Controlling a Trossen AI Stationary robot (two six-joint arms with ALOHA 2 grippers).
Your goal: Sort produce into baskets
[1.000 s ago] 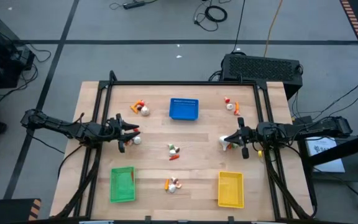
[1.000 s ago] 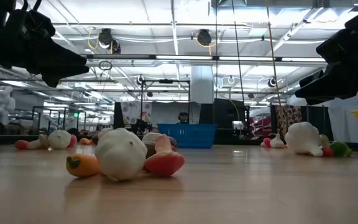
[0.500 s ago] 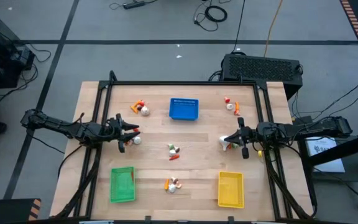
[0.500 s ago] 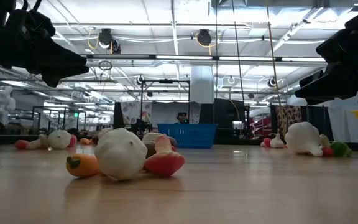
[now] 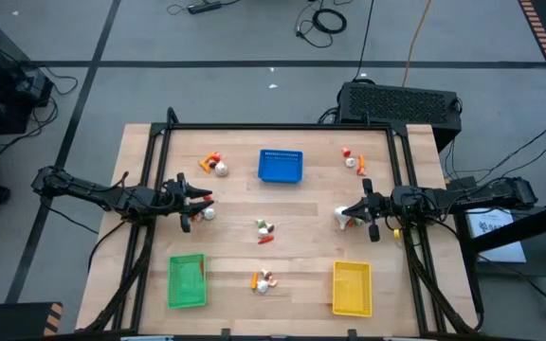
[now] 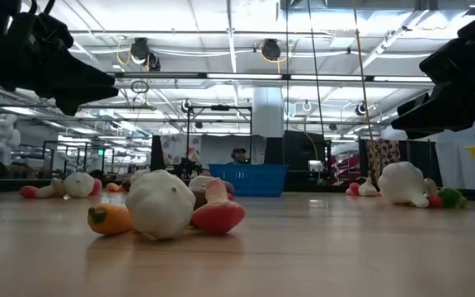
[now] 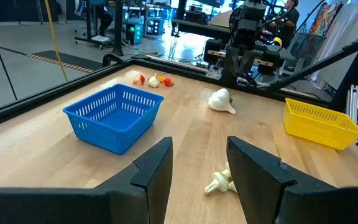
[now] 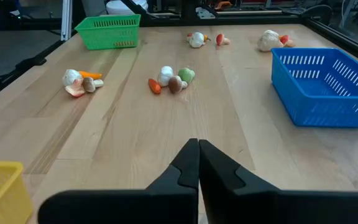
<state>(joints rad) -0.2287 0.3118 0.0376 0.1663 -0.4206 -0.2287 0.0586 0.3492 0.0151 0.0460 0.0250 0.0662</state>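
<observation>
1. Along the table's left edge: left gripper point(image 5: 204, 204), fingers parted with nothing between them, hanging beside a white bulb point(image 5: 209, 214) with red-orange bits.
2. Near-left corner: green basket point(image 5: 186, 281), rectangular, perforated walls, a small orange piece inside. One of three baskets.
3. Far left of centre: cluster point(image 5: 214, 165) of one white bulb with orange and red sticks, well clear of the table frame point(image 5: 282, 126).
4. Far centre: blue basket point(image 5: 281, 165), perforated sides; bare wood on every side of it.
5. Table middle: small group point(image 5: 265, 230) of a white bulb, a green piece, a brown piece and an orange stick, with room all round.
6. Near centre: group point(image 5: 265, 280) of a white garlic-like bulb, an orange stick and a red-and-pale piece, between the green and yellow baskets.
7. Far right: two or three small red, white and orange pieces point(image 5: 352, 160), near the frame.
8. Right of centre: white garlic-like bulb point(image 5: 343, 217) just beside the right gripper point(image 5: 354, 214), whose fingers are pressed together, holding nothing.
9. Near-right corner: yellow basket point(image 5: 352, 288), close to the table edge.
</observation>
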